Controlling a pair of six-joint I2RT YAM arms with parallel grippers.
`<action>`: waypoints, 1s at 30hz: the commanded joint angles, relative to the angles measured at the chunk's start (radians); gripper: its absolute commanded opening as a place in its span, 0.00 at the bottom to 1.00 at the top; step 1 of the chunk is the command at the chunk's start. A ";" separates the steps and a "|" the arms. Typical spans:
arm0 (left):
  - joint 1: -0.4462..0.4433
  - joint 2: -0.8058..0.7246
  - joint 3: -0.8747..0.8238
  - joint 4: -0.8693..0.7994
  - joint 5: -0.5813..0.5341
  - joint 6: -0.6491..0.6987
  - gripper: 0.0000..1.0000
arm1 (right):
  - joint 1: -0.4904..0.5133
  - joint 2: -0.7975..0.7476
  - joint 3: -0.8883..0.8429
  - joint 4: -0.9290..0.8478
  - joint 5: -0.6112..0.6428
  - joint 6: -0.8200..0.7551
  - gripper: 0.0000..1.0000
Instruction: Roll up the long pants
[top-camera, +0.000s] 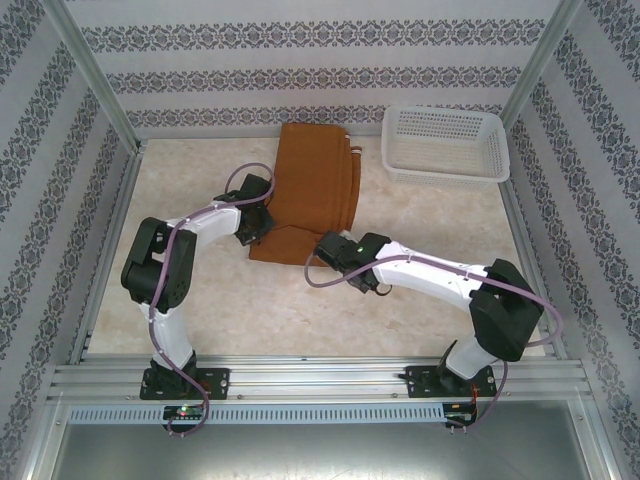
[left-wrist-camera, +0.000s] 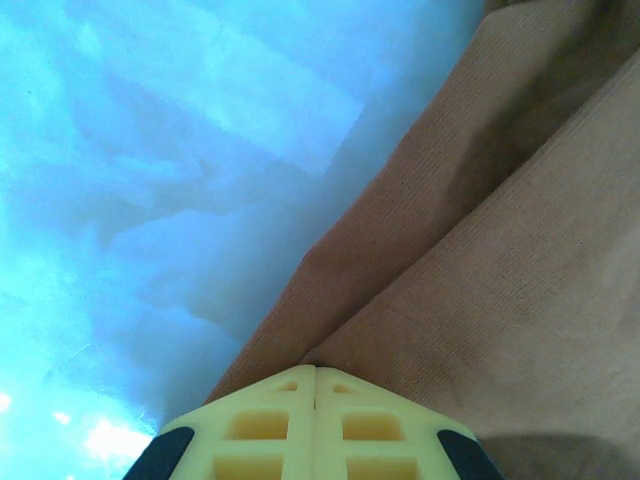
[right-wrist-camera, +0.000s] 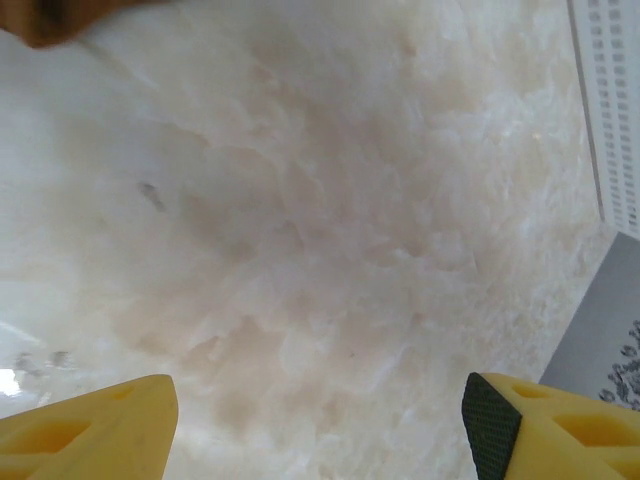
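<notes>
The long pants (top-camera: 315, 180) lie folded into a rust-brown strip running from the back of the table toward its middle. At the strip's near left edge my left gripper (top-camera: 255, 228) is shut, and in the left wrist view its yellow fingertips (left-wrist-camera: 315, 372) meet where two layers of the pants (left-wrist-camera: 500, 250) converge, pinching the fabric. My right gripper (top-camera: 330, 257) hovers by the near right corner of the pants. It stands open (right-wrist-camera: 320, 425) over bare marble, with a scrap of the brown pants (right-wrist-camera: 50, 20) at the top left of its view.
A white mesh basket (top-camera: 445, 145) stands at the back right, and its rim (right-wrist-camera: 610, 100) shows in the right wrist view. The marble table (top-camera: 300, 310) is bounded by patterned walls and aluminium posts, with a metal rail along its near edge.
</notes>
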 joint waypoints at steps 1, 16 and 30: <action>-0.004 0.030 0.023 -0.039 0.023 0.012 0.00 | 0.056 0.048 0.074 -0.028 -0.022 -0.045 0.77; 0.007 0.047 0.034 -0.047 0.045 0.025 0.00 | 0.202 0.316 0.265 0.087 0.032 -0.217 0.77; 0.011 0.011 0.013 -0.066 0.049 0.040 0.00 | 0.050 0.570 0.347 0.380 0.049 -0.491 0.75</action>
